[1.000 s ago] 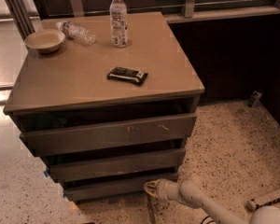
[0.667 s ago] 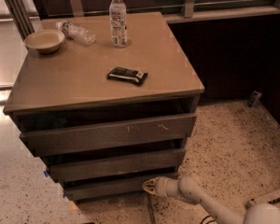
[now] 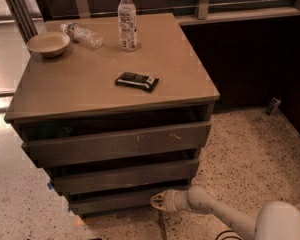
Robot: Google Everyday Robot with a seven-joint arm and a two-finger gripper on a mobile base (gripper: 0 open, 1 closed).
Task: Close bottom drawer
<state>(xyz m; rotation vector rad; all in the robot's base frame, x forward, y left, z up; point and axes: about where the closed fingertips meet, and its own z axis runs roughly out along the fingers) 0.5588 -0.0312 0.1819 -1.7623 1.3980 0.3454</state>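
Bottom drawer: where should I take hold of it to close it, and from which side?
The bottom drawer has a flat, handleless front, so nothing to grip: probably best to press that face, coming straight in from the front. The gripper sits low by its right end.

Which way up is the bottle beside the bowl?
Tipped: the bottle lies on its side. The tool is low, by the bottom drawer.

top (image 3: 80, 91): bowl (image 3: 48, 43), btls (image 3: 127, 24), bar (image 3: 136, 80); gripper (image 3: 156, 201) low

tool (image 3: 155, 201) at bottom drawer (image 3: 110, 202), open floor (image 3: 250, 154) behind
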